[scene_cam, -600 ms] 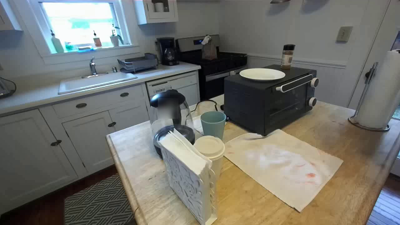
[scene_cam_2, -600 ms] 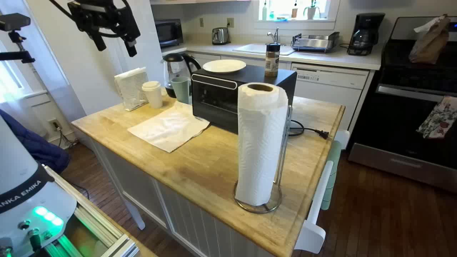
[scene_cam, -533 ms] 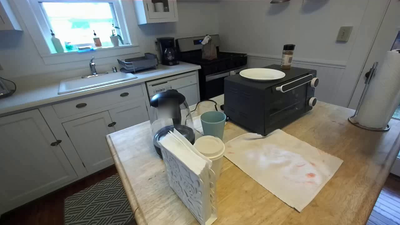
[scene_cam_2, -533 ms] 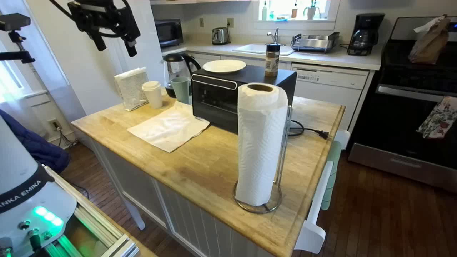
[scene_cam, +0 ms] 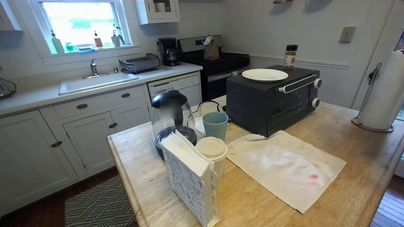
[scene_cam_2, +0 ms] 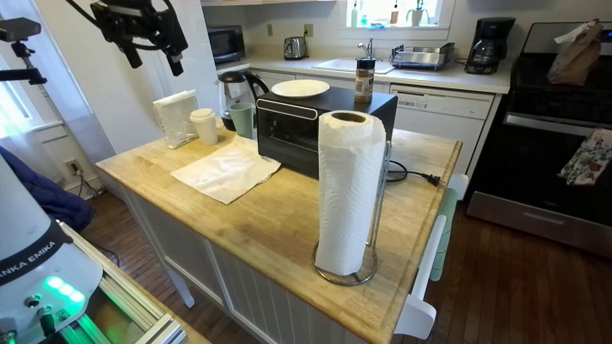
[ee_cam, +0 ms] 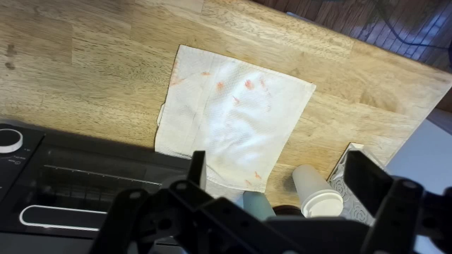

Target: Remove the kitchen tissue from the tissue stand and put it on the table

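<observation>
A white roll of kitchen tissue (scene_cam_2: 351,200) stands upright on a wire stand (scene_cam_2: 381,191) near the table's end. The roll also shows at the edge of an exterior view (scene_cam: 383,91). It is out of the wrist view. A white carved holder (scene_cam: 189,186) with upright white napkins (scene_cam: 186,151) stands at the opposite end of the wooden table (scene_cam_2: 267,224). My gripper (scene_cam_2: 155,64) is open and empty, high above the table at the holder's end, far from the roll. In the wrist view my gripper's jaws (ee_cam: 278,157) stand wide apart, and the right finger covers part of the holder.
A stained white cloth (ee_cam: 233,120) lies flat mid-table. A black toaster oven (scene_cam_2: 287,134) bears a white plate (scene_cam_2: 300,88) and a spice jar (scene_cam_2: 364,81). A lidded paper cup (scene_cam_2: 204,126), a green cup (scene_cam_2: 242,119) and a glass kettle (scene_cam_2: 234,98) stand near the holder.
</observation>
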Action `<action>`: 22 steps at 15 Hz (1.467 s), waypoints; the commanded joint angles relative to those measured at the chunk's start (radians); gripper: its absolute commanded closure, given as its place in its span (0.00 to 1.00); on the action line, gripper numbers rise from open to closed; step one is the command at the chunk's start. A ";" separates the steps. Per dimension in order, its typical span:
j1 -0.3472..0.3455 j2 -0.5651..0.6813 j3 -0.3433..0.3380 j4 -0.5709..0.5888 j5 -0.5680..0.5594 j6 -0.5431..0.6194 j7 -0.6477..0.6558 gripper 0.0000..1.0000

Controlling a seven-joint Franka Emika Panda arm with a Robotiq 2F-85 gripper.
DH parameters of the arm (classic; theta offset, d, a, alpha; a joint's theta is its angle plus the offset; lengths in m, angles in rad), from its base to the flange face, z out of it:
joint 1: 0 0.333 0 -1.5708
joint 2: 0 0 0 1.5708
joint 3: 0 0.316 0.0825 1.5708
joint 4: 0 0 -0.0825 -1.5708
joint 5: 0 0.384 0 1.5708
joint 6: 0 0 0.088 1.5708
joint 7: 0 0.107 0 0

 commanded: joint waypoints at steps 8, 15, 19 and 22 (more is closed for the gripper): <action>-0.191 0.180 -0.069 0.128 -0.009 0.061 0.192 0.00; -0.324 0.418 -0.067 0.306 -0.017 0.174 0.376 0.00; -0.382 0.563 -0.039 0.404 -0.061 0.180 0.509 0.00; -0.377 0.546 -0.051 0.381 -0.055 0.185 0.509 0.00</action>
